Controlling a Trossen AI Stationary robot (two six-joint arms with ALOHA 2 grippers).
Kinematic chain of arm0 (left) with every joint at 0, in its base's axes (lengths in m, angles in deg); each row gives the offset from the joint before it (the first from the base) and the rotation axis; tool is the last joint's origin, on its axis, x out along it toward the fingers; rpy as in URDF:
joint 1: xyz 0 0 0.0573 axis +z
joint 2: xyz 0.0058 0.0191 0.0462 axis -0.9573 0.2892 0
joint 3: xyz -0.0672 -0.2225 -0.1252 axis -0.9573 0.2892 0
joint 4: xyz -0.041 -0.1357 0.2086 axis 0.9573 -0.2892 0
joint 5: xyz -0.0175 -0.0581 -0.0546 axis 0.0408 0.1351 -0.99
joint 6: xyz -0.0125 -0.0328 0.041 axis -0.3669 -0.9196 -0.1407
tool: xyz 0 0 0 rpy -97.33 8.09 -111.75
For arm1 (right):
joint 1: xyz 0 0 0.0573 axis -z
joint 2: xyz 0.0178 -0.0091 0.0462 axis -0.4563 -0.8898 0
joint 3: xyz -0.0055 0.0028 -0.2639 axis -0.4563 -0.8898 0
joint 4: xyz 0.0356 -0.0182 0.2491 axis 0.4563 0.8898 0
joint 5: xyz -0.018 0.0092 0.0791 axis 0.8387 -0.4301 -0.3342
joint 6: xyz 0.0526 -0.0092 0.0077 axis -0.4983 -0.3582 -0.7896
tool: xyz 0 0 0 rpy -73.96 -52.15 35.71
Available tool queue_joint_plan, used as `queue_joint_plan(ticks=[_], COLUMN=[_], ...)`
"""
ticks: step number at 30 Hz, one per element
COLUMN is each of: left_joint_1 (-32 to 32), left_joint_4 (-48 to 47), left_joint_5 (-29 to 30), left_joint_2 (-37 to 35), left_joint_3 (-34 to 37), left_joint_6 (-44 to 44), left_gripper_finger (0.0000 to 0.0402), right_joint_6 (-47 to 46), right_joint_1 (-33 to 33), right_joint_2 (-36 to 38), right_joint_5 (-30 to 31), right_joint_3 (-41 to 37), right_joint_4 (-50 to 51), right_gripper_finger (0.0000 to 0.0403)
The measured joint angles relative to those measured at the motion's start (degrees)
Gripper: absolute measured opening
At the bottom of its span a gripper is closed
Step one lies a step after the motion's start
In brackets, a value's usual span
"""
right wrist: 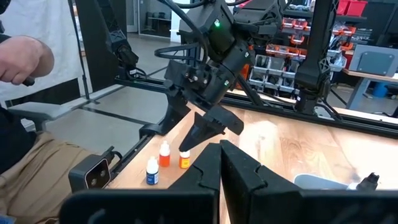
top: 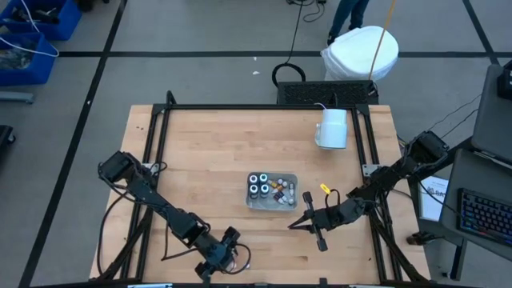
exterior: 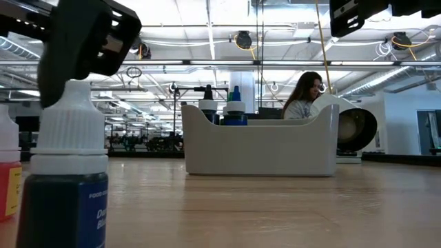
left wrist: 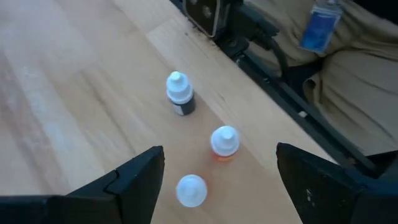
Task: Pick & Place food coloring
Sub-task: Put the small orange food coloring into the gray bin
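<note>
Three dropper bottles (left wrist: 224, 142) stand on the table just beneath the wide-open, empty left end effector (left wrist: 214, 180).

Both arms (top: 164, 210) are black, jointed and cable-trailed, ending in angular matte black fingers (left wrist: 134, 177).

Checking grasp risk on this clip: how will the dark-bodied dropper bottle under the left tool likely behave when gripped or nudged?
The dark-bodied dropper bottle stands upright, narrow and taller than wide, so a sideways nudge would probably tip it. Its round body would likely roll once down. It looks small and plastic, probably light and stiff. The left tool hangs open above it and two neighbouring bottles, which a tipping bottle might knock.
</note>
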Motion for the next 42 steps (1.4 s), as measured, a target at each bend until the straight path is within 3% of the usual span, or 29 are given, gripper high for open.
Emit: queue_joint_plan(ticks=[12, 25, 42], left_joint_1=[0.0, 0.9, 1.8], left_joint_4=[-2.5, -2.5, -3.7], left_joint_5=[3.0, 3.0, 1.7], left_joint_2=[1.3, 1.3, 1.3], left_joint_3=[0.0, 0.0, 0.0], left_joint_6=[4.3, 6.9, 5.3], left_gripper_finger=[0.0308, 0.0208, 0.0136], right_joint_6=[-0.1, 0.6, 1.4], right_joint_1=[0.0, 0.0, 0.7], right_joint_2=[0.0, 0.0, 0.0], right_joint_5=[0.1, 0.1, 0.1], right_joint_3=[0.0, 0.0, 0.0], right_joint_4=[0.0, 0.0, 0.0], right_gripper_finger=[0.0, 0.0, 0.0])
